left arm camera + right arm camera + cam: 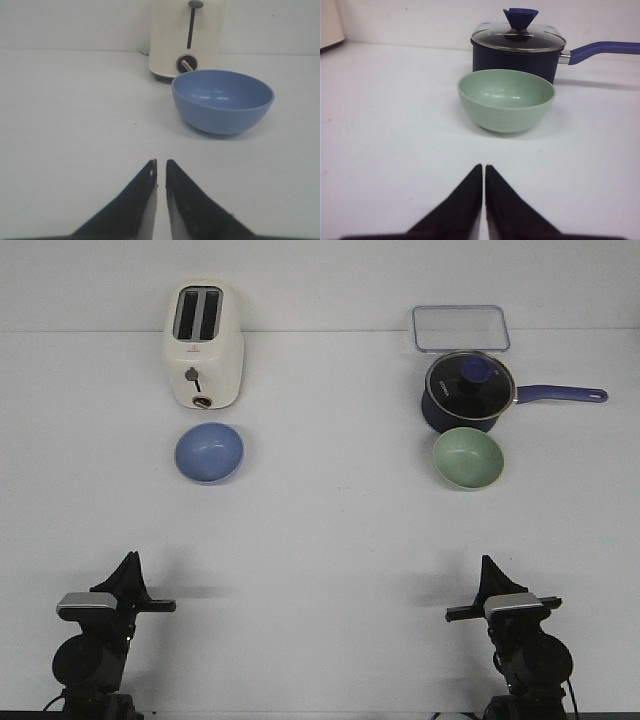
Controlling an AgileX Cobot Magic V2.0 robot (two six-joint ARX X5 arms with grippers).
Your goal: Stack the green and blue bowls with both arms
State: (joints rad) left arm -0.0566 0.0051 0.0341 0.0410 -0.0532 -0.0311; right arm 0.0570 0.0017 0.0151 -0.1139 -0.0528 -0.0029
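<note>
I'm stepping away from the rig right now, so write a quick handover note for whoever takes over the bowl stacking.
Left hand: shut, empty, low at the near edge of the table.
Right hand: shut, empty, likewise near the table's front edge.
Blue bowl: upright on the table's left side, just in front of the toaster.
Green bowl: upright on the right side, close in front of the lidded saucepan.
Done: nothing; the bowls sit far apart.
Left: pick up both bowls and stack them.

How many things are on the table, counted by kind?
Bowls: 2, the blue bowl and the green bowl
Toaster: 1
Saucepan: 1
Clear container lid: 1
Total: 5
</note>
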